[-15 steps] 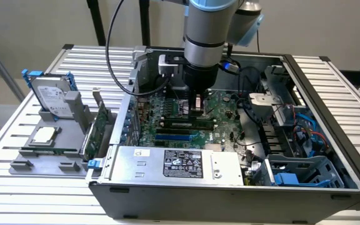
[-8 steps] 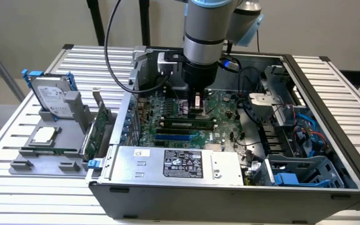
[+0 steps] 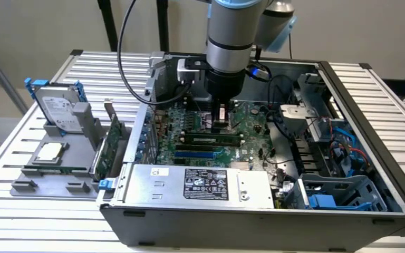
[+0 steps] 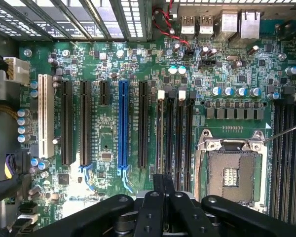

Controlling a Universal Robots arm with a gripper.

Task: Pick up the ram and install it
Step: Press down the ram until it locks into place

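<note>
The black gripper [image 3: 220, 117] hung at frame centre over the green motherboard [image 3: 248, 118], fingers shut, empty.

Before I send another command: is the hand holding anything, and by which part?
It appears to hold nothing, the fingers of the hand shut and empty above the memory slots.

A pale beige wall [image 3: 40, 26] stands behind a table [image 3: 19, 221] of white ribbed slats, with two dark upright posts [image 3: 108, 23] rising past its far edge and even, soft light falling over everything.
</note>
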